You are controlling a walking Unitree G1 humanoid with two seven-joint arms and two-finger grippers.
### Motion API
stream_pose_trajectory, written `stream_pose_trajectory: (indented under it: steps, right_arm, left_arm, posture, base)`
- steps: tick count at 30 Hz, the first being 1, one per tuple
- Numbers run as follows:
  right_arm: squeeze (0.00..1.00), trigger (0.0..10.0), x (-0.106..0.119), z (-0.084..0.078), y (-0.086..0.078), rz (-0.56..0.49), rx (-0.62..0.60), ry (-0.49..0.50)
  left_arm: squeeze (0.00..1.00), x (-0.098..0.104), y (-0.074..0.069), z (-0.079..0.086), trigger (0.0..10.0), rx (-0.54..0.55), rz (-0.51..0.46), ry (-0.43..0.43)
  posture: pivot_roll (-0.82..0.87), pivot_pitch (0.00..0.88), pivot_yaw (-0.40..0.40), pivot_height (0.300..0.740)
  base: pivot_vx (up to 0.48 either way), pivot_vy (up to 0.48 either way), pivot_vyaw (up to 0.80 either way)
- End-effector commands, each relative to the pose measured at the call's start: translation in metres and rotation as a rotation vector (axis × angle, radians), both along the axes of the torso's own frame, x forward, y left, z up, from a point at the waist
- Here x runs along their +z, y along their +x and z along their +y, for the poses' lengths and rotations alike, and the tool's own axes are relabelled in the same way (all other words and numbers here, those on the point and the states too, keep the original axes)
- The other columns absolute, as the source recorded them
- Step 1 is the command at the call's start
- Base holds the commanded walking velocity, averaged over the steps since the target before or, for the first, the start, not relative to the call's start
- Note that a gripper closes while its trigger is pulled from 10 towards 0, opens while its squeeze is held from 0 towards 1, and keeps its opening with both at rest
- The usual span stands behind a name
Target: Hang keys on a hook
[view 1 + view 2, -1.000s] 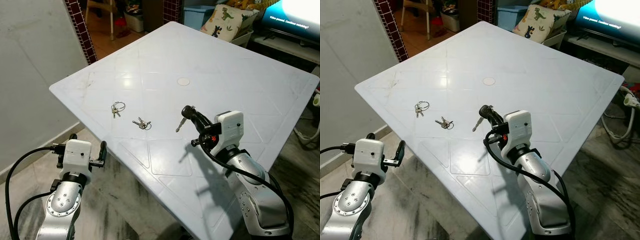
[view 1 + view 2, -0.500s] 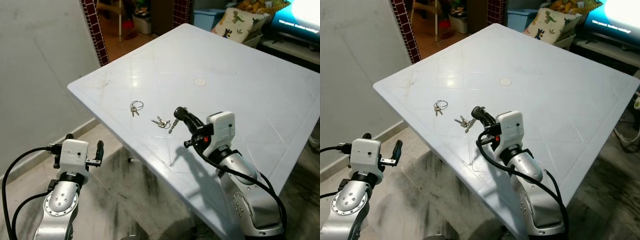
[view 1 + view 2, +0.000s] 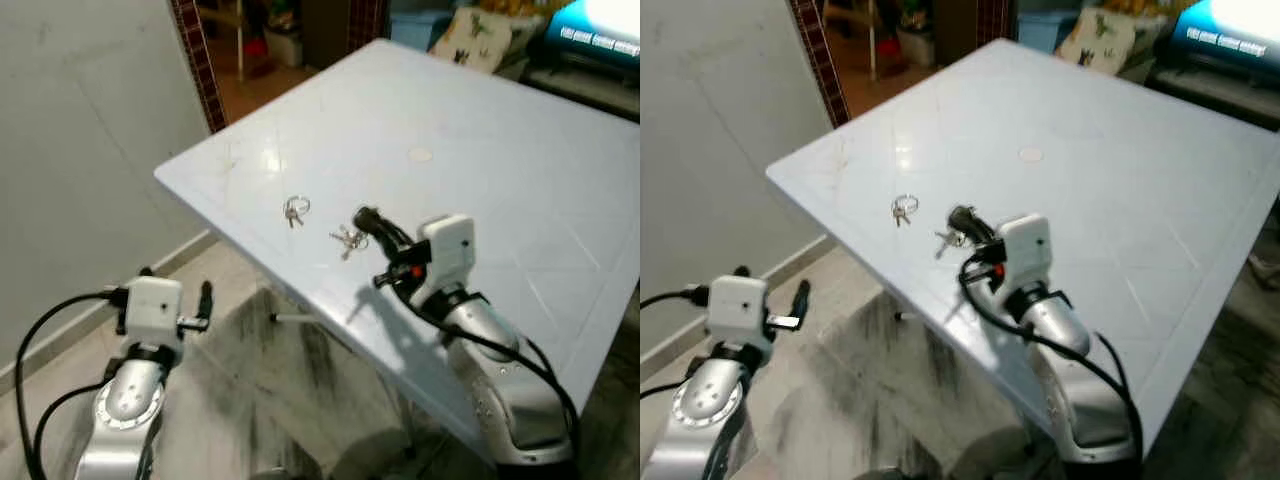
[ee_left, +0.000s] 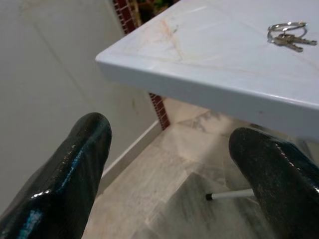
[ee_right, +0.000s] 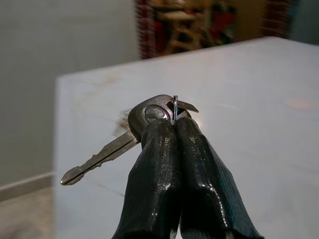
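Observation:
My right gripper (image 3: 365, 217) is held well above the white table (image 3: 500, 170), shut on the dark head of a silver key (image 5: 99, 159) whose blade sticks out sideways. A small loose bunch of keys (image 3: 348, 239) lies on the table well below its fingertips. A second bunch on a ring (image 3: 294, 209) lies further left, near the table's corner, and the ring keys (image 4: 287, 37) lie on top in the left wrist view. My left gripper (image 4: 169, 149) is open and holds nothing, high over the floor, short of the table's edge (image 4: 164, 55).
A grey wall runs along the left, with a red tiled pillar (image 3: 195, 40) behind the table's corner. Marble floor (image 3: 300, 400) and a thin table leg (image 4: 232, 195) lie below the edge. A lit screen (image 3: 600, 25) and a dinosaur cushion (image 3: 475, 40) stand beyond the table.
The whole view has shifted and blurred, so the camera is moving. Relative to the loose keys, my right gripper and its key have come left, from well clear to beside the nearer bunch in the head view.

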State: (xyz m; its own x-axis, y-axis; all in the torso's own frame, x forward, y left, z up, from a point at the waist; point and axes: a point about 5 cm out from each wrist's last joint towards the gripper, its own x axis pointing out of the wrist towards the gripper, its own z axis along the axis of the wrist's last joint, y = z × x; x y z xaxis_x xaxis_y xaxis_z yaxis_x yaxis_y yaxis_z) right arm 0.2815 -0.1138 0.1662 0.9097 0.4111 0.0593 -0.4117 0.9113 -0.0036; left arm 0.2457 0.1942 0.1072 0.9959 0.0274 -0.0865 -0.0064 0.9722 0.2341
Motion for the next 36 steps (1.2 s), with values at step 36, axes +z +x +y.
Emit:
stream_pose_trajectory:
  steps: [36]
  right_arm:
    - [0.0, 10.0, 0.014, 0.016, 0.011, -0.07, 0.022, 0.033]
  left_arm:
    - [0.0, 0.002, 0.015, 0.008, 10.0, 0.001, -0.026, 0.043]
  posture:
    - [0.05, 0.088, 0.046, 0.74]
  base:
    - [0.0, 0.287, 0.0]
